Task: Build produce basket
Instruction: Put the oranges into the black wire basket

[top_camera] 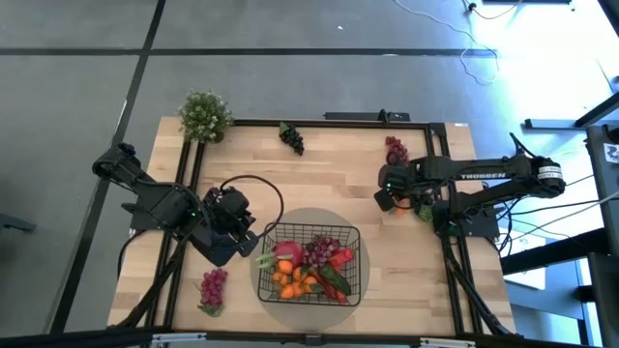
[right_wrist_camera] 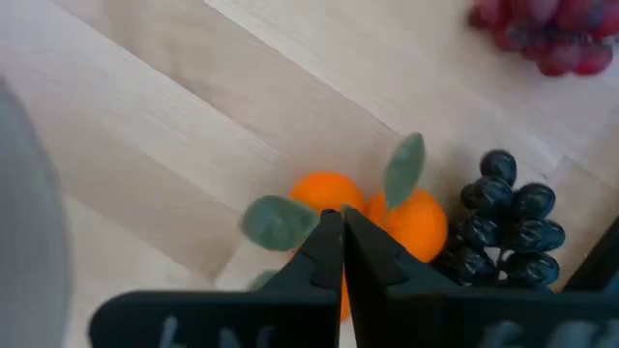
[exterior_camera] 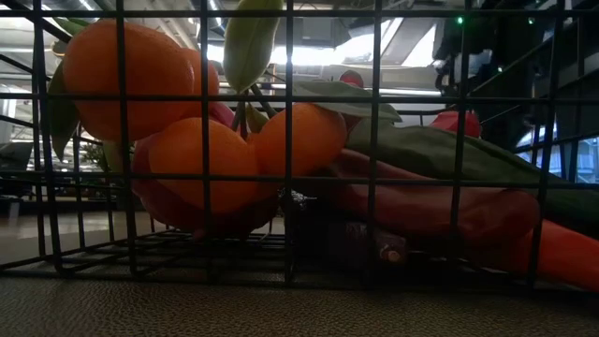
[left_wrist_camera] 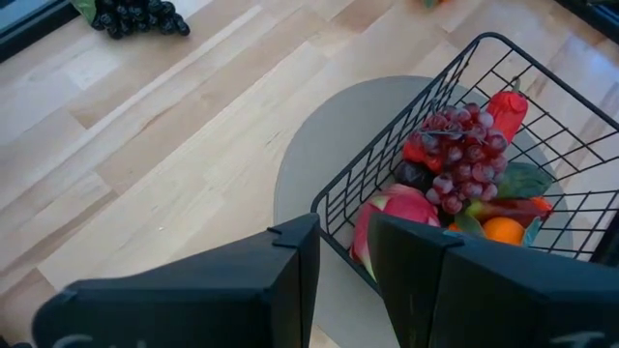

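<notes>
Your landmark is the basket (top_camera: 311, 263), standing on a grey round mat (top_camera: 309, 217) near the desk's (top_camera: 319, 164) front edge, with its rim just inside that edge. It holds a pink dragon fruit, a purple grape bunch (top_camera: 320, 249), red peppers (top_camera: 339, 257), oranges (top_camera: 287, 280) and a green piece; an exact count inside cannot be made.

Your left gripper (top_camera: 244, 232) sits just left of the basket, close to its left wall. Its jaws are parted by a narrow gap and hold nothing.

Your right gripper (top_camera: 385, 197) lies up and right of the basket, well apart from it. Its jaws are pressed together at a leafy bunch of oranges (right_wrist_camera: 372, 217); whether they pinch a leaf cannot be told.

Loose outside the basket, you have:
- one red grape bunch (top_camera: 212, 288), left of it near the front edge;
- one red grape bunch (top_camera: 396, 149), beyond the right gripper;
- two black grape bunches, one (top_camera: 291, 137) at the far edge, one (right_wrist_camera: 508, 232) touching the oranges.

Bare wood lies open between the basket and the far edge. A potted plant (top_camera: 204, 116) occupies the far left corner.
</notes>
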Controlling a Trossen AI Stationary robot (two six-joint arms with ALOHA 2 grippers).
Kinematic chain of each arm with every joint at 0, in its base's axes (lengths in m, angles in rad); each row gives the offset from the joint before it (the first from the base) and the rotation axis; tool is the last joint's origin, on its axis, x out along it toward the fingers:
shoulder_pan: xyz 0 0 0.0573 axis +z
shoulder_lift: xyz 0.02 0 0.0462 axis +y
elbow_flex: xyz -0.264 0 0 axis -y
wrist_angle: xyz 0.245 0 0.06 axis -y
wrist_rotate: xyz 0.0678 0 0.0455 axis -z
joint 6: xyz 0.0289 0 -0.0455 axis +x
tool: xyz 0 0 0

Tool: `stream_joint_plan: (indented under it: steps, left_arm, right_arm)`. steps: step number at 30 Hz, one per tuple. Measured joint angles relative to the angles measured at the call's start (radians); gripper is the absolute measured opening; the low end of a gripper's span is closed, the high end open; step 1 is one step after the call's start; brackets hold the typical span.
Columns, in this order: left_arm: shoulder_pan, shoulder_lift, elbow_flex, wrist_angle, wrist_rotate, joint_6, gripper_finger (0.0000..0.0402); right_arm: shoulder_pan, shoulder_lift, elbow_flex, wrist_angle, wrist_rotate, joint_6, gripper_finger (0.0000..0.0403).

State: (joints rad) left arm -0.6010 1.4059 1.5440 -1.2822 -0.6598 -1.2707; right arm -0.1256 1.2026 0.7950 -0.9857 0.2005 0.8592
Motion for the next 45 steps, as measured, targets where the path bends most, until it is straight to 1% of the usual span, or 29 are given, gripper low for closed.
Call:
stream_joint_plan:
  steps: [9, 14, 16, 18, 21, 23, 26, 32, 35, 39, 45]
  left_arm:
    - [-0.019, 0.000, 0.000, 0.000, 0.000, -0.001, 0.0078]
    - [-0.025, 0.000, 0.000, 0.001, 0.000, -0.003, 0.0078]
    - [-0.024, 0.000, 0.000, 0.001, 0.000, -0.003, 0.0078]
    - [-0.024, 0.000, 0.000, 0.001, 0.000, -0.002, 0.0078]
    - [-0.024, 0.000, 0.000, 0.001, 0.000, -0.002, 0.0078]
    - [-0.024, 0.000, 0.000, 0.001, 0.000, -0.002, 0.0078]
    - [-0.024, 0.000, 0.000, 0.001, 0.000, -0.002, 0.0078]
    - [-0.024, 0.000, 0.000, 0.001, 0.000, -0.001, 0.0078]
    - [-0.024, 0.000, 0.000, 0.001, 0.000, -0.001, 0.0078]
    - [-0.024, 0.000, 0.000, 0.000, 0.000, -0.001, 0.0078]
    - [-0.024, 0.000, 0.000, 0.000, 0.000, 0.000, 0.0078]
  right_arm:
    - [0.044, 0.000, 0.184, -0.055, 0.017, -0.035, 0.0000]
    - [0.072, -0.001, 0.269, -0.097, 0.048, -0.053, 0.0000]
    - [0.072, -0.001, 0.286, -0.098, 0.030, -0.053, 0.0000]
    - [0.072, -0.001, 0.294, -0.096, -0.013, -0.053, 0.0000]
    - [0.071, -0.001, 0.295, -0.093, -0.091, -0.055, 0.0000]
    - [0.072, -0.001, 0.295, -0.096, -0.123, -0.058, 0.0002]
    - [0.071, -0.001, 0.295, -0.127, -0.125, -0.060, 0.0017]
    - [0.071, -0.001, 0.295, -0.208, -0.124, -0.051, 0.0075]
    - [0.071, -0.002, 0.266, -0.225, -0.124, 0.025, 0.0095]
    - [0.070, -0.001, 0.196, -0.195, -0.107, 0.096, 0.0101]
    - [0.051, 0.000, 0.108, -0.166, -0.089, 0.105, 0.0102]
